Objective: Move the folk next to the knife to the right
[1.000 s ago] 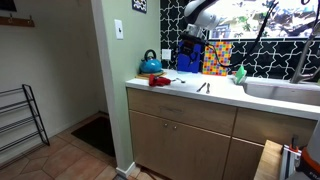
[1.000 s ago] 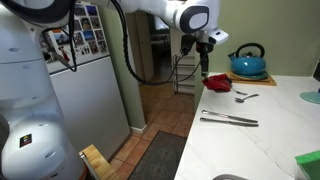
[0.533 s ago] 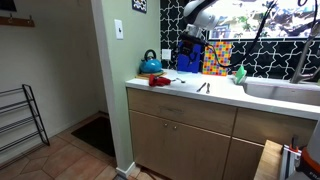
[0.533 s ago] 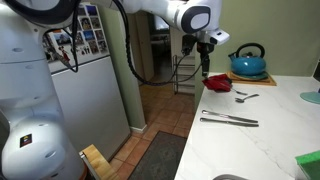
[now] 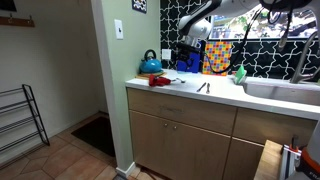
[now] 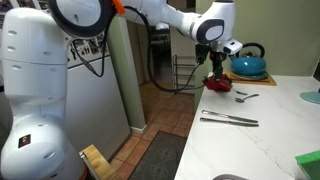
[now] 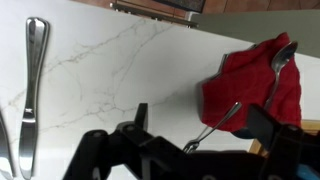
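Note:
In the wrist view a small fork (image 7: 214, 124) lies on the white counter between my open jaws (image 7: 205, 126), its handle reaching onto a red cloth (image 7: 245, 88). A spoon (image 7: 281, 58) rests on the cloth. Two long utensils lie side by side at the left, one full length (image 7: 33, 90) and one at the frame edge (image 7: 5, 150); which is the knife I cannot tell. In an exterior view the gripper (image 6: 218, 73) hangs low over the red cloth (image 6: 219, 86), with the small fork (image 6: 246, 97) beside it and the long pair (image 6: 228, 120) nearer the camera.
A teal kettle (image 6: 248, 63) stands behind the cloth; it also shows in the exterior view (image 5: 151, 64). A sink (image 5: 285, 92) lies at the counter's far end. A green item (image 6: 312, 97) and a teal item (image 6: 308, 164) sit at the frame edge. The counter edge (image 6: 190, 125) drops to the floor.
The arm has swung toward the kettle end of the counter and come down; the gripper now hangs low over the red cloth and small fork. The utensils have not moved.

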`<state>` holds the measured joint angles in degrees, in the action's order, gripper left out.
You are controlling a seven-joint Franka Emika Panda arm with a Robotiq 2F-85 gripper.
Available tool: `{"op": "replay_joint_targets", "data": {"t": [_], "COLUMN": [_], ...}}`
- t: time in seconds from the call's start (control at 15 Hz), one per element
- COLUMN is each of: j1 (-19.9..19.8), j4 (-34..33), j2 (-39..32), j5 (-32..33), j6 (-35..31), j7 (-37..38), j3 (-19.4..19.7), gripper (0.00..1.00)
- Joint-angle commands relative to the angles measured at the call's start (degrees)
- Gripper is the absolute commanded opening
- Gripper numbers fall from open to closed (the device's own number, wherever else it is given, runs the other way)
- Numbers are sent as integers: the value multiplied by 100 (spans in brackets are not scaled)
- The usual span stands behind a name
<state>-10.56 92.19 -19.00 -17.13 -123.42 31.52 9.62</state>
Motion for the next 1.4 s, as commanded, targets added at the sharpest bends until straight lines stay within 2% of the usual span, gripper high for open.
{"op": "replay_joint_targets", "data": {"t": [0.0,0.73,1.33], "j1": [-118,-314,-278], "j4": [-774,-2636,-3705], "j2": [-739,-2227,-3122], "j5": [-177,-209,82], "j6": [-11,301,389], "j7": [98,1052,1922], "j3": [34,-40,7], "gripper": [100,100,100]}}
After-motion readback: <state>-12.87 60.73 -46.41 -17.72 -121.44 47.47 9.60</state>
